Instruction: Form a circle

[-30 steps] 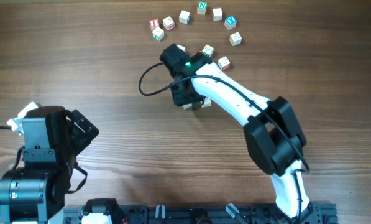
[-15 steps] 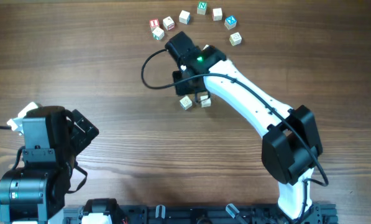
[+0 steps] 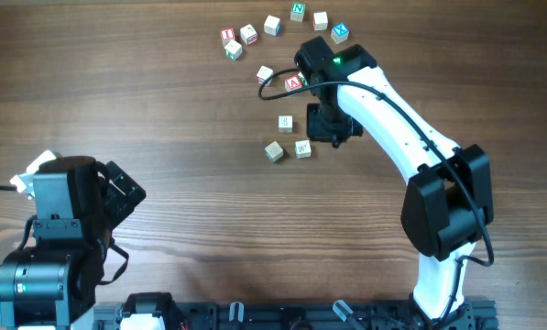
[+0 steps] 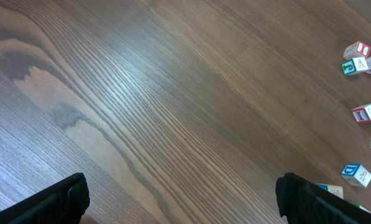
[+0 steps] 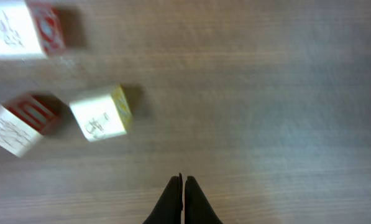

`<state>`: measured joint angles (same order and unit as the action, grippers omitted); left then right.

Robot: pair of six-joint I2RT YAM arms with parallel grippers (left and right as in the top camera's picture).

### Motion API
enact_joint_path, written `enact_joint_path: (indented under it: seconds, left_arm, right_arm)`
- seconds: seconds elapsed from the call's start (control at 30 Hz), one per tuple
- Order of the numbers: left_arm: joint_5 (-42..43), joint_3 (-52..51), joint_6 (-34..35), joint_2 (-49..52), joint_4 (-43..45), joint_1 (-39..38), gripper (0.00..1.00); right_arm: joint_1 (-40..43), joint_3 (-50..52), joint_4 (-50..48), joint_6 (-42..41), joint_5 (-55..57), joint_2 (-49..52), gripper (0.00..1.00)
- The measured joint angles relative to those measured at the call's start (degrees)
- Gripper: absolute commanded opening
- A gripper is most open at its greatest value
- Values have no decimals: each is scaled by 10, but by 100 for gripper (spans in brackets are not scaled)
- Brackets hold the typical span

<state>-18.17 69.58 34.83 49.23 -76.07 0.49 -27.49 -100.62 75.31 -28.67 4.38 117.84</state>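
Note:
Several small pale letter cubes curve in an arc [image 3: 297, 11] at the table's far side; no closed circle shows. Two more cubes [image 3: 265, 74] lie just below the arc. Three loose cubes [image 3: 285, 122] lie near the table's middle. My right gripper [image 3: 335, 134] hovers just right of them, shut and holding nothing. In the right wrist view its fingertips [image 5: 183, 182] meet, and a yellow-sided cube [image 5: 101, 112] lies up and to the left. My left gripper [image 3: 117, 192] stands open at the near left, far from the cubes, its jaws wide apart over bare wood [image 4: 185, 205].
The right arm [image 3: 392, 110] reaches from the near right across the table and covers the arc's right end. A black cable [image 3: 278, 81] loops beside the wrist. Several cubes [image 4: 365, 113] show at the right edge of the left wrist view.
My right arm has swung right, off the loose cubes, and its jaws have closed on nothing. A third loose cube now shows in the middle. The left arm has not moved.

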Motion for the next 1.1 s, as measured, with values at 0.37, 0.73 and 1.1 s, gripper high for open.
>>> enact_joint_path:
  seconds: [0.37, 0.73, 1.1]
  left_arm:
    - [0, 0, 0, 0, 0, 0, 100]
    - [96, -1, 22, 2, 82, 0, 100]
    - [292, -1, 37, 249, 139, -10, 93]
  right_arm:
    - [14, 10, 69, -3, 49, -219, 4]
    - [21, 360, -266, -93, 13, -337, 4]
    - [97, 425, -383, -104, -95, -312, 5]
